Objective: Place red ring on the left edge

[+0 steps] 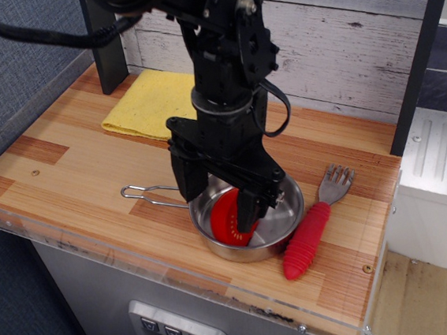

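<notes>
The red ring (227,221) leans tilted inside the steel pan (290,213) near the front of the counter. My black gripper (217,198) has come down over the pan and is open, with one finger (185,181) left of the ring and the other finger (248,209) right of it. The jaws straddle the ring's upper part and hide it; whether they touch it I cannot tell. The left edge (13,160) of the striped wooden countertop lies bare, well to the left of the pan.
The pan's wire handle (148,194) points left. A red-handled fork (309,237) lies right of the pan. A yellow cloth (147,102) lies at the back left. A dark post (105,44) stands behind it, and a plank wall runs along the back.
</notes>
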